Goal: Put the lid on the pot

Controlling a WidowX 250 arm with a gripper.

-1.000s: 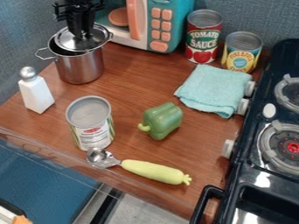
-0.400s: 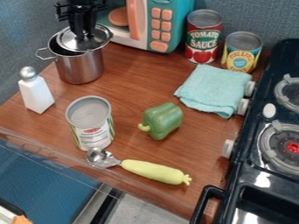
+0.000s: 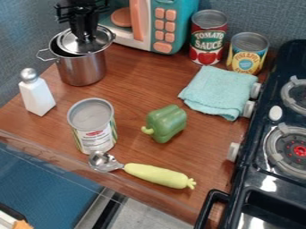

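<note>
The pot [image 3: 82, 69] stood at the upper left, its mouth gaping along the left. The lid [image 3: 70, 41] lay over it, offset rightward, the gripper [image 3: 88, 41] apparently pinched on its middle; good seating called for easing left, levelling, then lowering gently.

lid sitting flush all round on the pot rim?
No, the lid sits off-centre toward the right, leaving a dark gap into the pot along its left and front edge.
</note>
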